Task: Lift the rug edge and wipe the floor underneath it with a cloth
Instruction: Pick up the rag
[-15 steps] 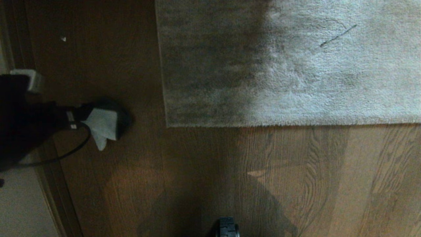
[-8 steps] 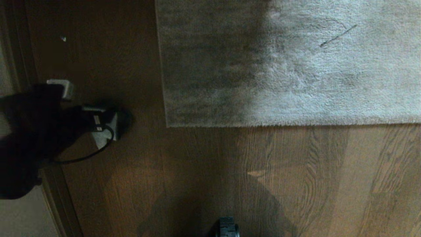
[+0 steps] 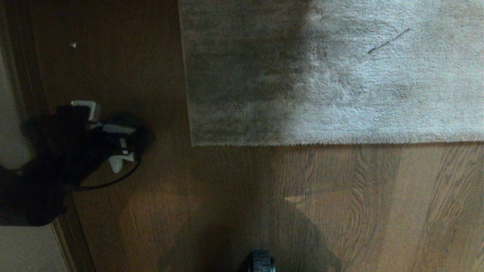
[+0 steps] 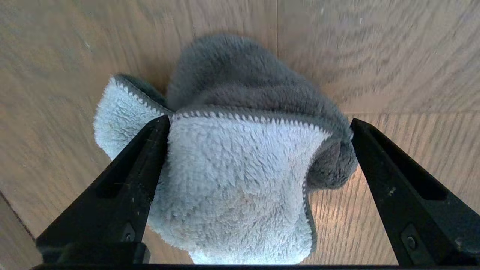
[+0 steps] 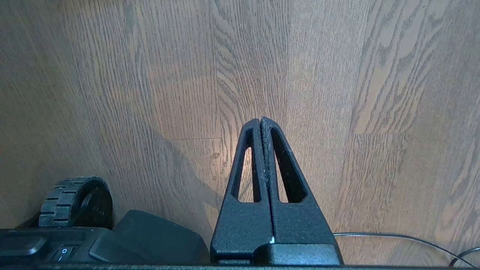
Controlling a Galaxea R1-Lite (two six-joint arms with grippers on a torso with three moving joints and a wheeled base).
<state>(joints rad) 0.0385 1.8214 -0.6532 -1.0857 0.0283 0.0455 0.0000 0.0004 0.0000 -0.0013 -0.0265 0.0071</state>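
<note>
Left gripper [image 4: 258, 123], fingers spread wide, straddles the crumpled grey-blue plush cloth [image 4: 240, 176] on brown wood-grain floor [image 3: 234, 196], well apart from the grey pile rug edge [image 3: 340, 142]. Close around the thickest fold. Right gripper [image 5: 260, 120] is parked, fingers pressed together.

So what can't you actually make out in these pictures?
- Head view: the left end effector and arm hide most of the cloth; only parts of its edges show.
- Left wrist view: the cloth covers the floor beneath it, and whether the fingers touch it is unclear.
- Head view: the rug is cut off at the top and right; nothing under its edge shows.
- Right end effector: absent from the head view.
</note>
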